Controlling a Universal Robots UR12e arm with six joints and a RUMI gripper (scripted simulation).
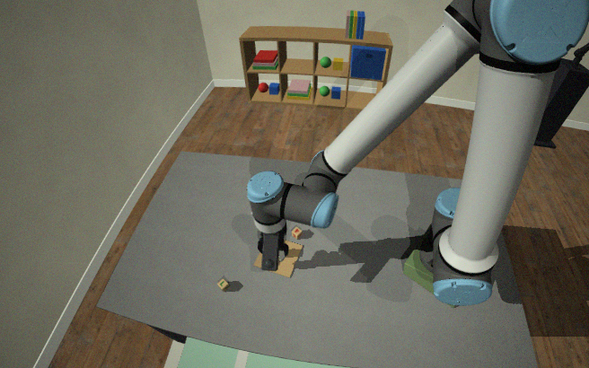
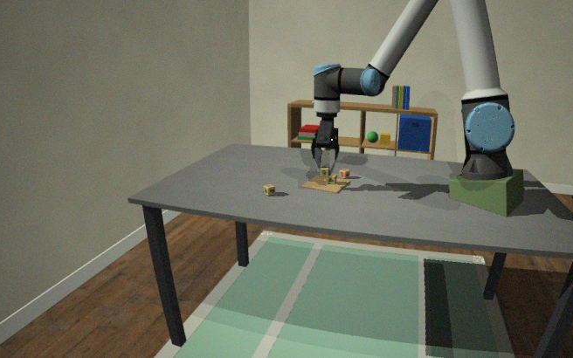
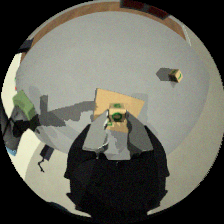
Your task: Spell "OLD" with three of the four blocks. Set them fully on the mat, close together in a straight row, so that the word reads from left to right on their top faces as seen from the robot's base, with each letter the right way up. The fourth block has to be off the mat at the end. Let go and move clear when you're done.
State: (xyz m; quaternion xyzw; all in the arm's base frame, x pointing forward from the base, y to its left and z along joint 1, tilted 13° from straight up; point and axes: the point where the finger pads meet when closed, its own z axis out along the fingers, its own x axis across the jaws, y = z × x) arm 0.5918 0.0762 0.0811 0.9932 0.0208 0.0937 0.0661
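Block [image 2: 324, 171] [image 3: 117, 114] between gripper [image 2: 326, 167] [image 3: 116, 110] fingertips.

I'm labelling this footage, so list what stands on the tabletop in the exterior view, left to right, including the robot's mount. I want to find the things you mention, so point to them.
Block with green markings [image 2: 269, 189] [image 1: 223, 284] [image 3: 175, 76] → tan mat [image 2: 335, 189] [image 1: 293, 265] [image 3: 104, 96] → block with red markings [image 2: 344, 174] [image 1: 296, 232] → green mount [image 2: 479, 196] [image 1: 416, 269] [image 3: 24, 105]

The grey table [image 1: 173, 274] [image 2: 217, 200] [image 3: 125, 55] carries 1 mat [image 1: 293, 267] [image 2: 336, 189] [image 3: 104, 97] and 2 separate blocks, well apart.

A green L tops the block [image 1: 223, 284] [image 2: 269, 189] [image 3: 175, 76] off the mat.
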